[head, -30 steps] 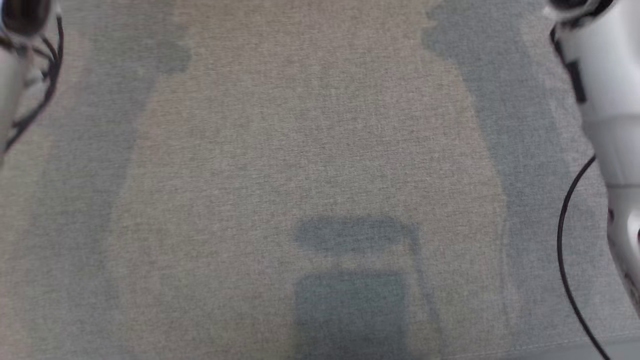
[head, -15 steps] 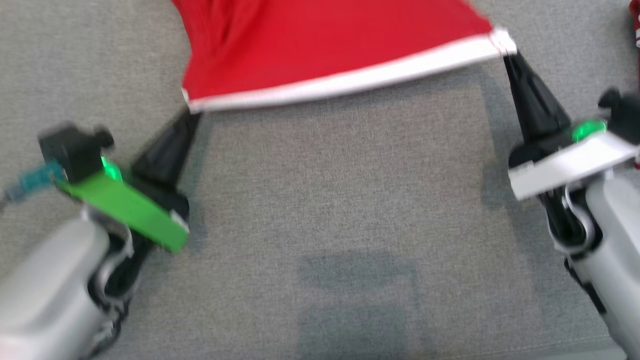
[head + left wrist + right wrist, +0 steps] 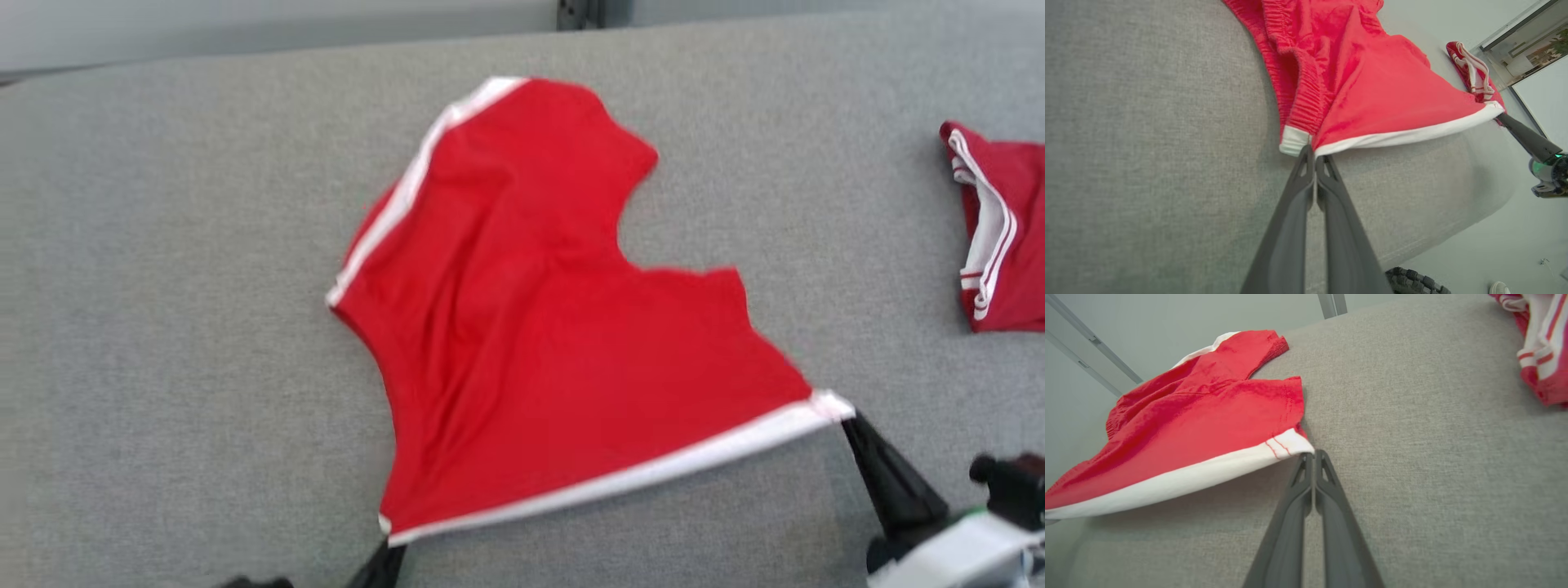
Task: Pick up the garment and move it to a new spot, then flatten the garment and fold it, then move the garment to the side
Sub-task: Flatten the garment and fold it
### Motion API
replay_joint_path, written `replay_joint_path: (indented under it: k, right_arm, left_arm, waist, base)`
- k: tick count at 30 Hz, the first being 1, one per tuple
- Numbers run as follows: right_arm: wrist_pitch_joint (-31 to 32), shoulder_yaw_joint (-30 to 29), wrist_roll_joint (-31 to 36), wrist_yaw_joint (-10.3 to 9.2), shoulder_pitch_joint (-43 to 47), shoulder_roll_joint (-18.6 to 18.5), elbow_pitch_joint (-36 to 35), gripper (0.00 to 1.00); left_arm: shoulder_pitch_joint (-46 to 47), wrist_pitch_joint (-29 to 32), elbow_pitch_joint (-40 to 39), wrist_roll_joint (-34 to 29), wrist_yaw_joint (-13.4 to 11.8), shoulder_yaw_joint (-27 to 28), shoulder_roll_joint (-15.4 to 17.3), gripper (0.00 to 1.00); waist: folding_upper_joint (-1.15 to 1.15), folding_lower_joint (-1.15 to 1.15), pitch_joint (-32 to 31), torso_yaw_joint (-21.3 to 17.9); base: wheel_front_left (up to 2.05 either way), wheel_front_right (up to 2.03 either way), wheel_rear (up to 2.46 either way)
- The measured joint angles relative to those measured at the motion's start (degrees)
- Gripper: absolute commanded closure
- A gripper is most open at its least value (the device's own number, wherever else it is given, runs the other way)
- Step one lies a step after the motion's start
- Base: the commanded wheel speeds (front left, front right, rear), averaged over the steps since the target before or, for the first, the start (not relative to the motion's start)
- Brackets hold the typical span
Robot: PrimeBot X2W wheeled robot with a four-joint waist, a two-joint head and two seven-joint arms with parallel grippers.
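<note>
Since the head tilted up, the red shorts (image 3: 531,327) show stretched between left gripper (image 3: 1312,152) and right gripper (image 3: 1312,455), clamping a waistband corner and a leg-hem corner: flattening looks under way.

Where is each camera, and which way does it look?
Head: up top, looking down at red shorts on the grey surface; right tool lower right.
Left wrist: on left arm, looking along left tool at the shorts.
Right wrist: on right arm, looking along right tool at the shorts.
All share the shorts.
</note>
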State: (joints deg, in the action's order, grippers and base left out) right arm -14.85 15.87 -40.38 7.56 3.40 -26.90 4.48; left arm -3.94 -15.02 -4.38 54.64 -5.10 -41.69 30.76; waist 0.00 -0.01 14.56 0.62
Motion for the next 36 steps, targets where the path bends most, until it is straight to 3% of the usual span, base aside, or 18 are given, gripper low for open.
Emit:
replay_joint_path:
  k: [8, 13, 19, 24, 32, 36]
  right_arm:
    - [1.57, -4.57, 1.22, 0.0, 12.95, 0.71, -4.95, 1.0]
    - [4.38, -6.37, 3.33, 0.0, 11.16, 0.15, -8.68, 1.0]
    - [9.77, -5.1, 4.97, -0.01, -4.2, -0.03, -10.84, 1.0]
    - [14.51, -3.91, 5.73, -0.03, -19.12, -1.49, -5.19, 1.0]
    - [20.17, 1.67, 7.53, -0.04, -38.88, -2.65, 8.27, 1.0]
    - [21.35, 5.58, 8.0, -0.05, -46.14, -1.52, 15.41, 1.0]
  left_arm:
    - [-8.71, 0.0, -0.91, -1.47, -0.01, 0.65, -2.44, 1.0]
    - [-9.39, 0.0, -2.44, -0.37, 0.52, 2.14, -2.88, 1.0]
    - [-2.15, 1.86, -4.95, 1.88, 1.36, 5.63, -3.24, 1.0]
    - [10.22, 7.45, -3.32, 4.24, 2.57, 6.5, -6.8, 1.0]
    - [29.23, 12.94, 13.23, 4.2, 1.58, 6.14, -15.74, 1.0]
    - [34.17, 14.47, 21.23, 4.61, 3.16, 4.81, -18.24, 1.0]
  waist:
    - [0.0, 0.0, -6.34, 2.87]
    - [0.0, 0.0, -7.91, 4.74]
    - [0.0, 0.0, -5.83, 5.57]
    - [0.0, 0.0, -1.83, 6.73]
    - [0.0, 0.0, 4.07, 12.62]
    - [0.0, 0.01, 6.49, 15.58]
  base:
    - [0.0, 0.0, 0.0]
    - [0.0, 0.0, 0.0]
    - [0.0, 0.0, 0.0]
    - [0.0, 0.0, 0.0]
    - [0.0, 0.0, 0.0]
    - [0.0, 0.0, 0.0]
